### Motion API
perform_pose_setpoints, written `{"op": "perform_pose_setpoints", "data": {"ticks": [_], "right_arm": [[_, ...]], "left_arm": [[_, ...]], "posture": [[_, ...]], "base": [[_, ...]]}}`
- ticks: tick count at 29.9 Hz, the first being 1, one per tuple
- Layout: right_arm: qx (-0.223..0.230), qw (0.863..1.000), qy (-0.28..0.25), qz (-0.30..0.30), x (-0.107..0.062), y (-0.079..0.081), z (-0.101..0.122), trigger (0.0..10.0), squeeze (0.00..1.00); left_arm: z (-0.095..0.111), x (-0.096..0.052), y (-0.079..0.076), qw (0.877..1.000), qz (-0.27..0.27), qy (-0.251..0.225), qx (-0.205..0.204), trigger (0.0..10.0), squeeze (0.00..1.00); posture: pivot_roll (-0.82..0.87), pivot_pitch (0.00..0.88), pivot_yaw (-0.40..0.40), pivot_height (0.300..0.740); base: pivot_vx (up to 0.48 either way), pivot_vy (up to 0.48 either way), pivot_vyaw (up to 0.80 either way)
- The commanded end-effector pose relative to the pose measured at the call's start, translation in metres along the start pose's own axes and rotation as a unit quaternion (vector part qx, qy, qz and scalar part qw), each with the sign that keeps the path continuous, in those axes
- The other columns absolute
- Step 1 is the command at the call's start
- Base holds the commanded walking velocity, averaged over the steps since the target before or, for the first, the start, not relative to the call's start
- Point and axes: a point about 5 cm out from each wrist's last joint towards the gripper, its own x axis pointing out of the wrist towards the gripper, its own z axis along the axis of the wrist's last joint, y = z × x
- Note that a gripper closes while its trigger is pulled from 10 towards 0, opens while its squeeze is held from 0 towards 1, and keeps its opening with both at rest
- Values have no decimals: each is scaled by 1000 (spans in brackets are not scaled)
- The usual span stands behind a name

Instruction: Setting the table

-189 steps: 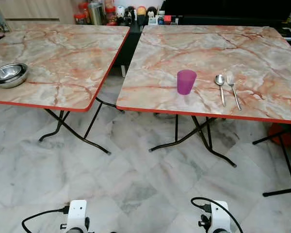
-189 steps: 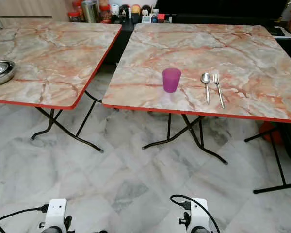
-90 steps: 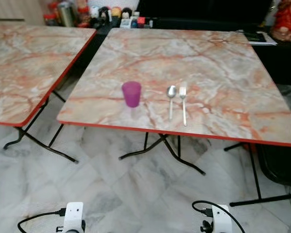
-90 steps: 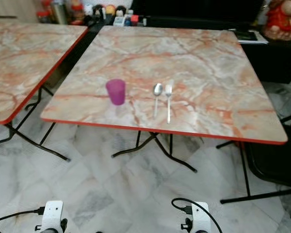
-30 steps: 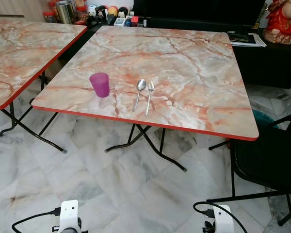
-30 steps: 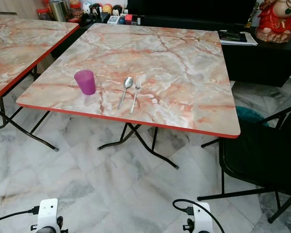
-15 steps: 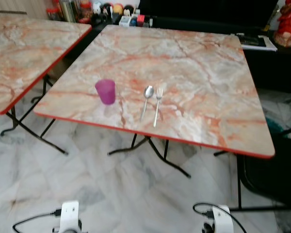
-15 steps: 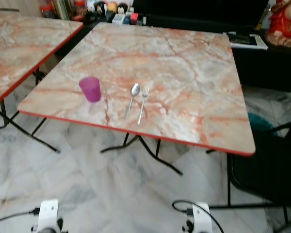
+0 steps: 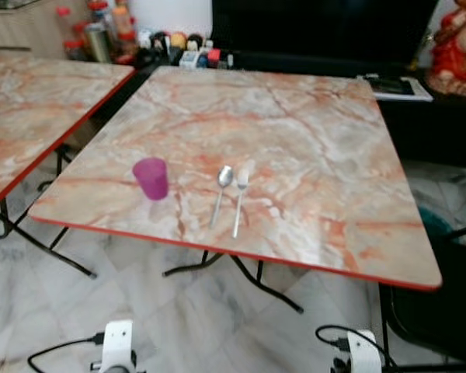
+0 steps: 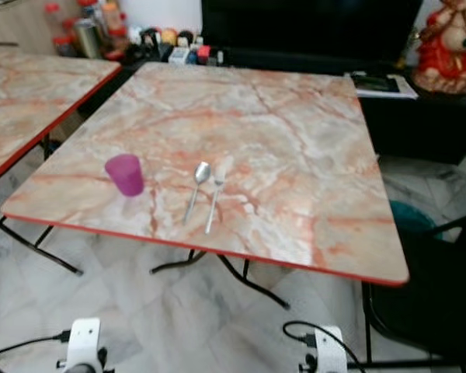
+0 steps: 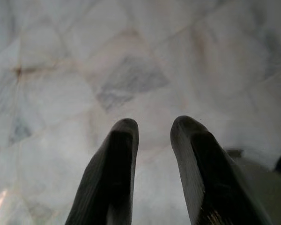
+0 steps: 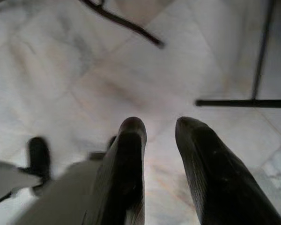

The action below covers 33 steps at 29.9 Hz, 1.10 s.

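Cup (image 9: 151,178), spoon (image 9: 221,192), fork (image 9: 238,199) on marble table (image 9: 318,155) — both arms idle, low.

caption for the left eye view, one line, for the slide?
Marble-top table holding a purple cup, spoon and fork side by side, seen from above.

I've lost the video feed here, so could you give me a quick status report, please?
Left gripper and right gripper open, empty, hanging over the floor. Purple cup, spoon and fork on the table ahead. Black chair on the right.
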Motion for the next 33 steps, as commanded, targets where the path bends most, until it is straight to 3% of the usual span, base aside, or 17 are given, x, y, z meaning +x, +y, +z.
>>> {"op": "perform_pose_setpoints", "data": {"ticks": [1,8,10,16,17,21,23,27,29,32,33], "right_arm": [[1,1000,9,-6,-2,-5,-6,10000,0],[0,1000,10,-5,-2,-5,-6,10000,0],[0,1000,10,-4,-2,-4,-6,10000,0],[1,1000,10,-3,-1,-4,-5,10000,0],[1,1000,10,-4,-1,-4,-5,10000,0],[0,1000,11,-3,-1,-4,-5,10000,0],[1,1000,11,-2,-1,-4,-5,10000,0],[0,1000,11,-2,-1,-4,-5,10000,0],[0,1000,12,-2,-1,-4,-5,10000,0],[0,1000,12,-2,-1,-4,-5,10000,0],[0,1000,12,-2,-1,-4,-5,10000,0]], "left_arm": [[-1,0,-2,1000,-1,7,2,10000,0],[-4,0,1,1000,12,11,-3,10000,0],[-5,0,12,998,45,15,-42,10000,0],[2,-1,42,988,127,-7,-85,10000,0],[7,-1,53,983,157,-20,-95,10000,0],[17,-3,75,972,210,-46,-99,10000,0],[32,-7,97,954,261,-89,-120,10000,0],[37,-8,101,948,274,-103,-124,10000,0],[70,-16,125,917,340,-178,-107,10000,0],[103,-29,147,874,405,-245,-109,10000,0],[108,-31,150,866,415,-255,-110,10000,0]], "posture": [[-51,96,-11,740],[-46,95,-10,740],[-44,94,-11,740],[-41,97,-10,740],[-37,98,-10,740],[-32,100,-9,740],[-33,100,-9,740],[-33,100,-9,740],[-18,100,-13,740],[-14,98,-14,740],[-15,96,-14,740]], "base": [[368,0,0],[51,0,0],[0,0,0],[0,0,0],[0,0,0],[0,0,0],[0,0,0],[0,0,0],[0,0,0],[0,0,0],[0,0,0]]}}
